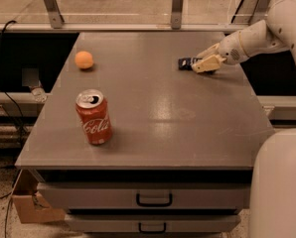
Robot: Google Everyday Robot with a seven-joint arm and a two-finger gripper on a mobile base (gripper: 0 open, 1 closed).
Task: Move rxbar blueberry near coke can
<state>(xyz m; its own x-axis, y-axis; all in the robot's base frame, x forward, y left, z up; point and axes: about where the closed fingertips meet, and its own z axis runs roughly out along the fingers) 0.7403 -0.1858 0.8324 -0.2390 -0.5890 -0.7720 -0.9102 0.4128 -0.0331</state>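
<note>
The rxbar blueberry (185,62) is a small dark wrapper at the table's far right. Only its left end shows; the rest is hidden between the gripper's fingers. My gripper (201,62) reaches in from the right on a white arm and is shut on the bar, holding it at or just above the tabletop. The coke can (94,117), red with white script, stands upright at the front left of the table, far from the bar.
A small orange ball (84,60) lies at the back left of the grey table (163,118). Drawers with handles (154,199) sit under the front edge. A white robot body part (282,187) fills the bottom right. A railing runs behind the table.
</note>
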